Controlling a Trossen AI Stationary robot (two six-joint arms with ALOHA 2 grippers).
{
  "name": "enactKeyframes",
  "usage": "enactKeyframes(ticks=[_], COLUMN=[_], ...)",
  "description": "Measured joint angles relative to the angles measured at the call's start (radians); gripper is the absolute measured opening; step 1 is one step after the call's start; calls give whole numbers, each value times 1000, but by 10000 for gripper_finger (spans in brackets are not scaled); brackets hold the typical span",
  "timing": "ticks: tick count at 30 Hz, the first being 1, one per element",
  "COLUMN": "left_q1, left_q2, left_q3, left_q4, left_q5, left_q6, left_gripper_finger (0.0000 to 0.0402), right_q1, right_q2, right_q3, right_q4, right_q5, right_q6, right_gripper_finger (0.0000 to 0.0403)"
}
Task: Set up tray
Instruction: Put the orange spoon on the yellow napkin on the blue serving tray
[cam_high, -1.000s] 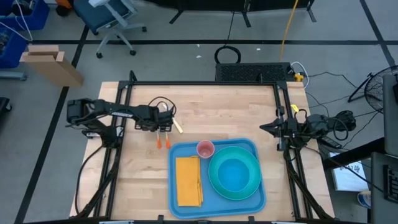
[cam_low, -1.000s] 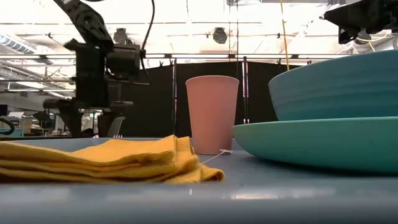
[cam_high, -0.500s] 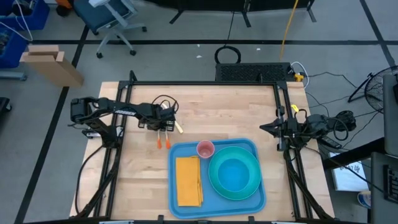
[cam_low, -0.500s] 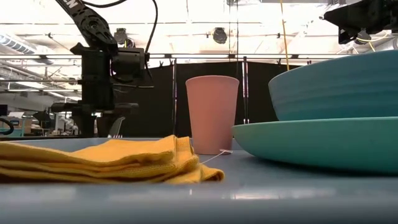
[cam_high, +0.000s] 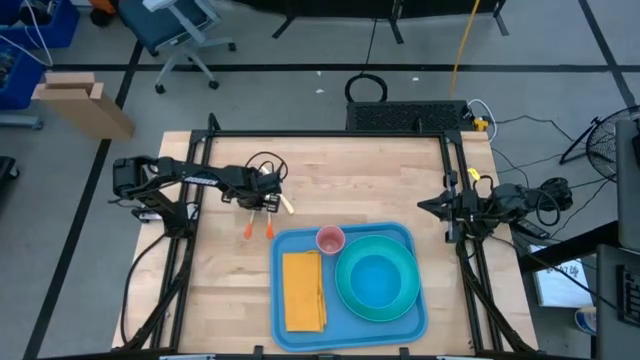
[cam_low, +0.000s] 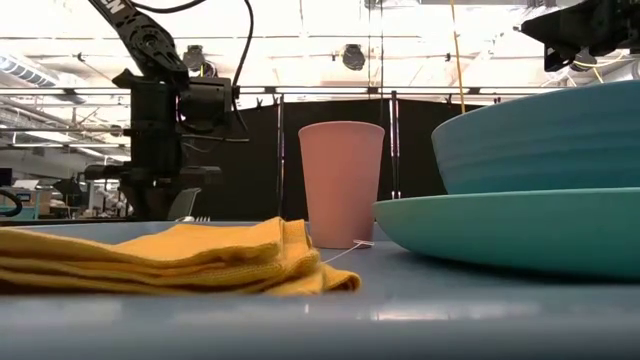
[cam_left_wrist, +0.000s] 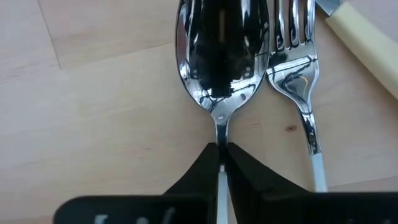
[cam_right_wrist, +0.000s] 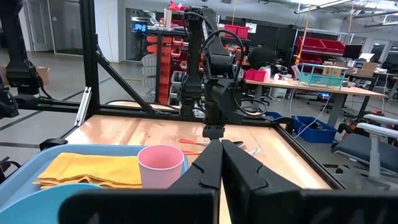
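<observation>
The blue tray (cam_high: 283, 243) lies at the table's near middle. It carries a yellow folded napkin (cam_high: 304, 290), a pink cup (cam_high: 330, 240) and a teal bowl on a teal plate (cam_high: 377, 278). Left of the tray's far corner, a spoon (cam_left_wrist: 221, 56), a fork (cam_left_wrist: 297, 68) and a cream-handled knife (cam_left_wrist: 364, 46) lie side by side on the wood. My left gripper (cam_left_wrist: 221, 152) stands over them, shut on the spoon. My right gripper (cam_right_wrist: 219, 155) waits shut at the table's right edge. My left gripper pinches the spoon's thin neck (cam_left_wrist: 221, 132), just behind the bowl, between its two fingertips. The fingers come from above, pointing down, one on each side of the neck. The spoon's bowl lies on the wood, hollow side up.
The spoon's and fork's orange handles (cam_high: 268, 230) point toward the table's near side. Bare wood stretches along the table's far side and to the left of the tray. A black frame (cam_high: 330, 135) borders the table.
My left gripper has come down over the cutlery, shifting slightly toward the table's right, and has shut on the spoon's neck. The spoon's orange handle end has swung a little toward the table's left, away from the fork's handle.
</observation>
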Motion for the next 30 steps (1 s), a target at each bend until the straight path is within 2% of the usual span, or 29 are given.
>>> enactKeyframes(ticks=[3, 7, 13, 17, 21, 24, 28, 30], left_q1=[0, -2, -66, -176, -325, -440, -565, -616], left_q2=[0, -31, -153, -235, -240, -208, -147, -104], left_q3=[0, -2, 20, 49, 100, 145, 203, 238], left_q4=[0, -5, -25, -7, 41, 135, 260, 304], left_q5=[3, 5, 18, 15, -14, -50, -169, -195], left_q6=[-23, -28, -46, -138, -269, -350, -437, -472], left_gripper_finger=[30, 11, 16, 9, 11, 9, 13, 13], right_q1=[0, 0, 0, 0, 0, 0, 0, 0], right_q2=[0, 0, 0, 0, 0, 0, 0, 1], right_q3=[0, 0, 0, 0, 0, 0, 0, 0], right_q4=[-2, -6, -25, -32, -29, -26, -1, 13], right_q5=[0, 0, -1, 0, 0, 1, 1, 1], right_q6=[0, 0, -4, -4, -15, -18, -19, -19], right_gripper_finger=[0, 0, 0, 0, 0, 0, 0, 0])
